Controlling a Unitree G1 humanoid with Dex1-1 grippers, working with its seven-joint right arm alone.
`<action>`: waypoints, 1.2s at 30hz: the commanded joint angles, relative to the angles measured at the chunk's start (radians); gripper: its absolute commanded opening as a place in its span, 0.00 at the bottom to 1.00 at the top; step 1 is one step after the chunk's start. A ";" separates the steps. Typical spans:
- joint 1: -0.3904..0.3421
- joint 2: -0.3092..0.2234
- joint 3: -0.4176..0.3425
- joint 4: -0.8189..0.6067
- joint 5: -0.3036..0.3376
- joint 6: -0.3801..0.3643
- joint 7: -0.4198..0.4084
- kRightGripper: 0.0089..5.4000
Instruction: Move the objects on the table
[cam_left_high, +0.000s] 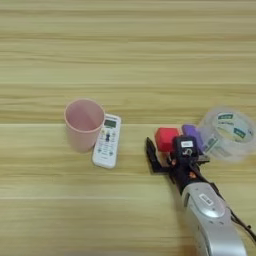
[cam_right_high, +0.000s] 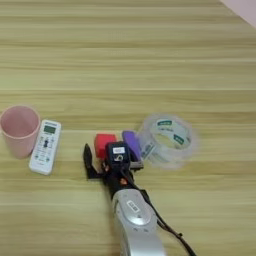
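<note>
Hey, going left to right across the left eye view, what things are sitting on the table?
Pink cup → white remote → red cube → purple bar → clear tape roll.

Views: 2, both eyes of 1 head-mounted stereo camera, looking steeply down on the table (cam_left_high: 125, 40), which fills each frame. Range: close, near edge out of view. Offset: left eye reaches further left, right eye further right, with a pale corner beyond the table at top right. Shared: cup (cam_left_high: 83, 123), remote (cam_right_high: 45, 146), cube (cam_right_high: 104, 143), bar (cam_left_high: 192, 136), tape roll (cam_right_high: 167, 139), arm (cam_right_high: 136, 225) entering from the bottom.
</note>
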 joint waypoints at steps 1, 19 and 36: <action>-0.027 -0.009 -0.006 -0.036 0.001 -0.034 -0.005 0.95; -0.017 0.012 -0.009 -0.119 0.019 -0.141 -0.003 0.99; 0.112 0.058 0.159 -0.308 -0.036 -0.190 0.006 0.99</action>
